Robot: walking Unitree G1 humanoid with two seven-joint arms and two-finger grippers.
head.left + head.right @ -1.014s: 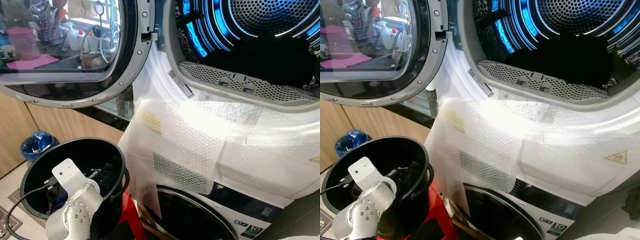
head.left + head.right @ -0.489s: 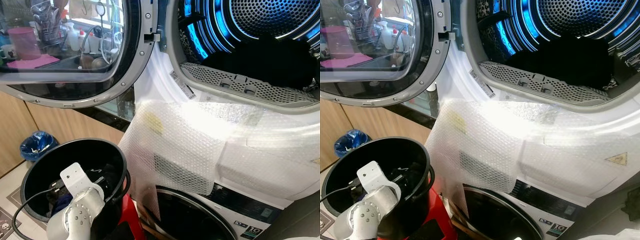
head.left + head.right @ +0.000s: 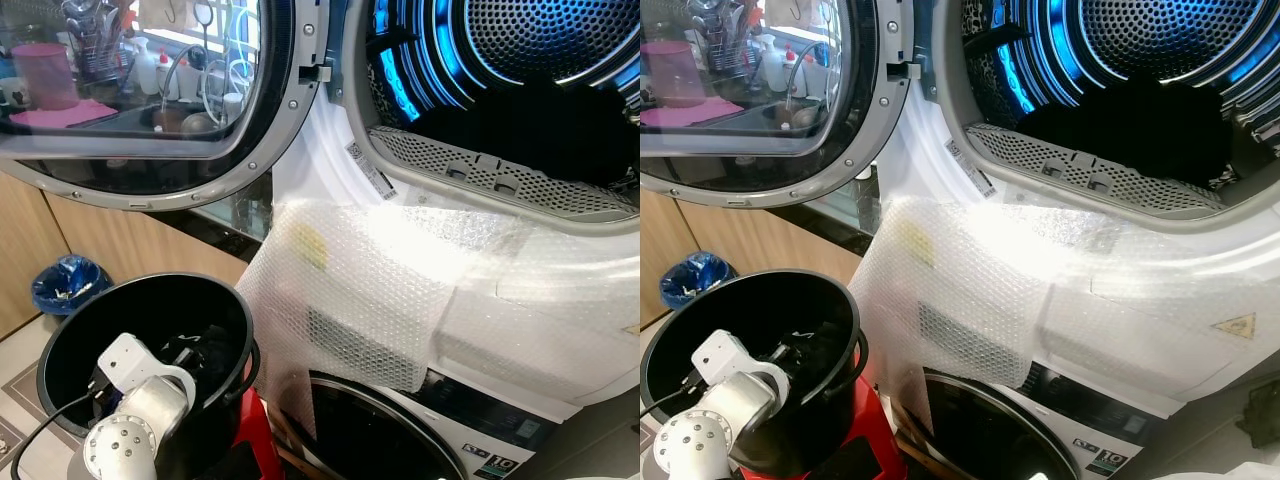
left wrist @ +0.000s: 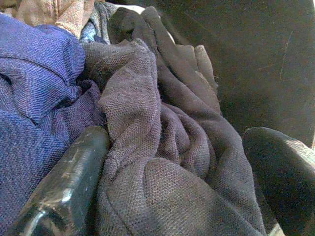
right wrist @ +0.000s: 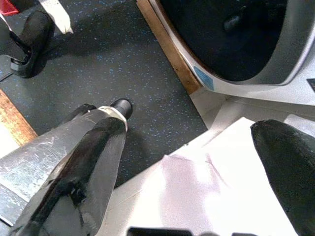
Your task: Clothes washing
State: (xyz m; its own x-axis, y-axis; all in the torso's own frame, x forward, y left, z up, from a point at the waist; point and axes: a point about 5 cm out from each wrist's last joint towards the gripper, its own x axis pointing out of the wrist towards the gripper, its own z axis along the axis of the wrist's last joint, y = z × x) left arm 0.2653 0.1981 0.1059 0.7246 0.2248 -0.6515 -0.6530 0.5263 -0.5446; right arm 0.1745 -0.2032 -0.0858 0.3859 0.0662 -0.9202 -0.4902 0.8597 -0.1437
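The upper dryer [image 3: 500, 120] gapes open, its perforated steel drum lit blue with dark laundry [image 3: 1140, 120] piled inside; crinkled bubble wrap [image 3: 380, 290] drapes its front. The glossy black bucket [image 3: 150, 300] sits low by the washer [image 3: 980, 430]. The left wrist view adds what the head cameras hide: the left gripper [image 4: 172, 182], spread wide, straddles a knitted grey-brown garment [image 4: 167, 147] beside blue cloth [image 4: 34, 98]. The right gripper [image 5: 197, 172] hangs open above speckled dark floor [image 5: 123, 64].

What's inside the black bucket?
The black bucket holds clothes: a dark grey garment and a blue one. The left claw straddles the grey one. Anything underneath is covered.
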